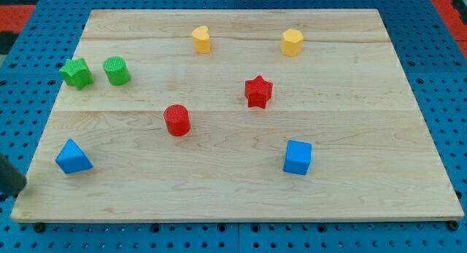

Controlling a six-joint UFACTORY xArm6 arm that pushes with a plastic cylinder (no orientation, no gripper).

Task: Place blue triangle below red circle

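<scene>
The blue triangle lies near the board's lower left corner. The red circle, a short cylinder, stands to its upper right, left of the board's centre. They are well apart. A dark rod enters at the view's left edge, and my tip sits at the board's lower left corner. It is left of and slightly below the blue triangle and does not touch it.
A green star and a green cylinder stand side by side at the left. A red star is at centre right and a blue cube at lower right. Two yellow blocks stand near the top. The wooden board lies on blue pegboard.
</scene>
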